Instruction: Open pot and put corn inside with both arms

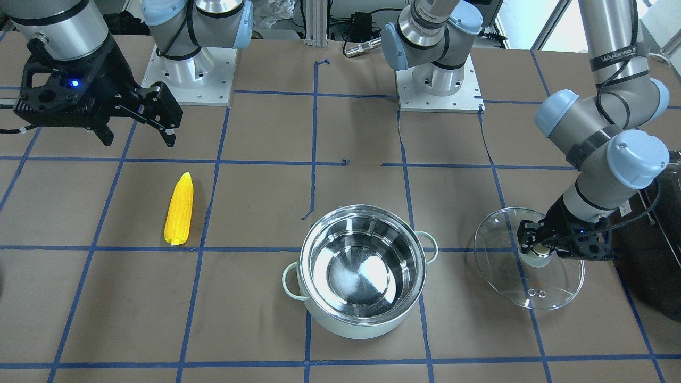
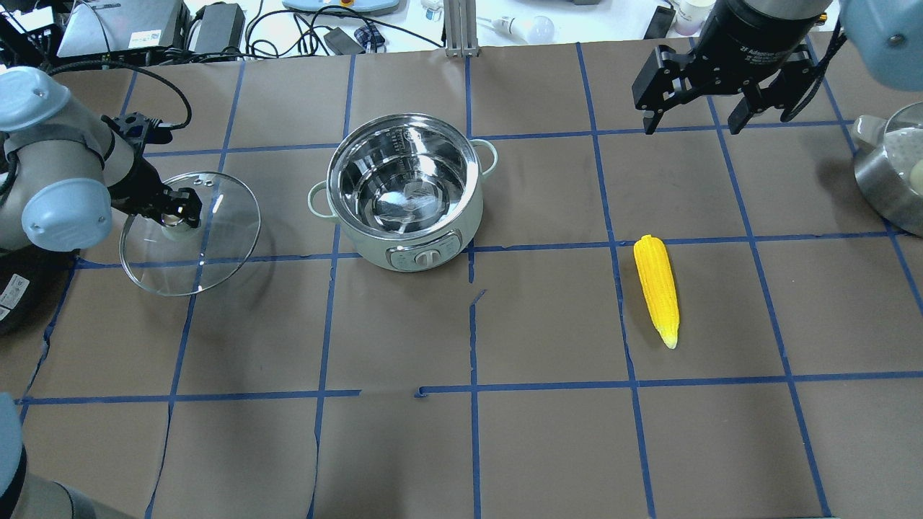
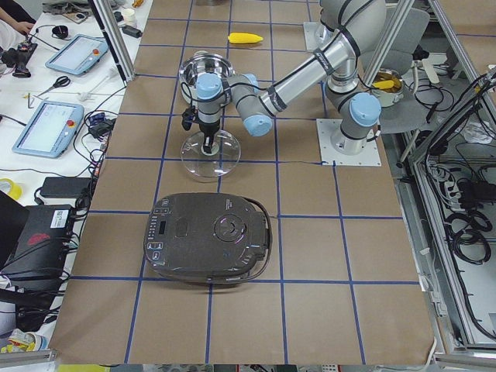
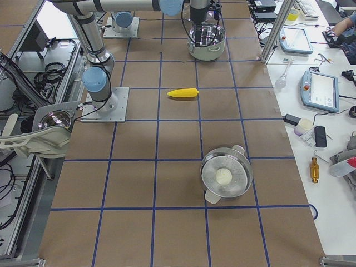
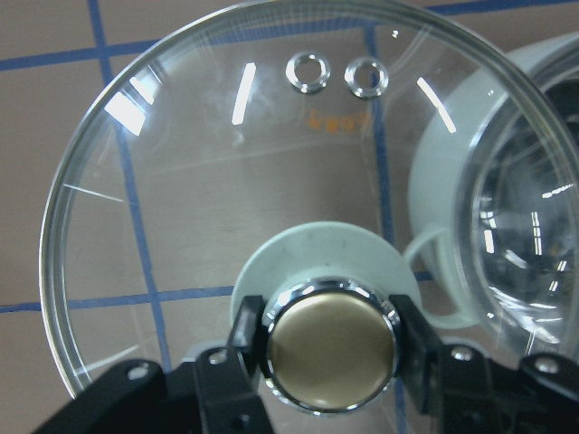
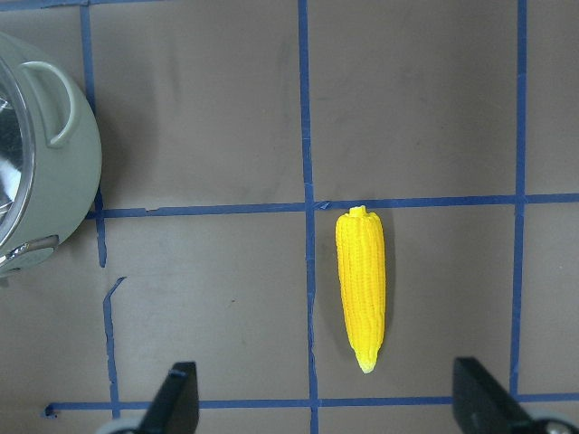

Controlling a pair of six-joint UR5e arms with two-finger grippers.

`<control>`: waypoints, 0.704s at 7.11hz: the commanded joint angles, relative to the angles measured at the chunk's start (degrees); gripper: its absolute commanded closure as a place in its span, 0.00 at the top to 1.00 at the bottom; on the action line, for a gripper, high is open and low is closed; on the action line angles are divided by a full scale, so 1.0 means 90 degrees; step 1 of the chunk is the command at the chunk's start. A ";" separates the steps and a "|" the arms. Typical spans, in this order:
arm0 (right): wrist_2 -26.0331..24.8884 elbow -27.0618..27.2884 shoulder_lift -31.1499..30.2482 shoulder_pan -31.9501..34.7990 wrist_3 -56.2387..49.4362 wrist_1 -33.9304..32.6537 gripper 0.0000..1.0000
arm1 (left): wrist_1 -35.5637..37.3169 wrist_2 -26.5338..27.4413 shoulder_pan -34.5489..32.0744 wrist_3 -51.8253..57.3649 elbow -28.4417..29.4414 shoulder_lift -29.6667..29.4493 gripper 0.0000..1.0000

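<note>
**Lid off and held aside; corn waits under the spread right gripper**

The pot [image 1: 353, 325] stands uncovered near the middle of the table [image 1: 255, 298], its steel inside bare. The left gripper [image 1: 537, 250] is clenched on the lid [image 1: 511, 282] by its knob [image 5: 330, 348]; the wrist view shows a finger pressed to each side of the knob. The lid is held well to the pot's left and tilted. I cannot tell whether its low edge touches the table. Keeping it out there leaves the pot's mouth free from above and from the right, which is where the corn must come from.

The corn [image 2: 657, 288] lies flat on the table, well to the right of the pot and touching nothing. Its blunt end points away from the robot and its tip toward it.

The right gripper [image 2: 691, 130] hangs above the table with its jaws spread wide and nothing between them. Its wrist camera looks straight down on the corn, with the jaws set across the cob's width rather than along it. That suits a grasp at mid-length.

As I judge it, opening is done. The next step calls for the right arm to drop, close on the cob and carry it over the rim. The cob looks shorter than the pot is wide, so it should fit in flat.
</note>
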 commanded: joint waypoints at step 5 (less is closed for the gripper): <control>0.0007 0.0000 0.0000 0.0000 0.0003 0.0000 1.00 | 0.0226 -0.0332 0.0239 0.0216 -0.0329 -0.0019 0.53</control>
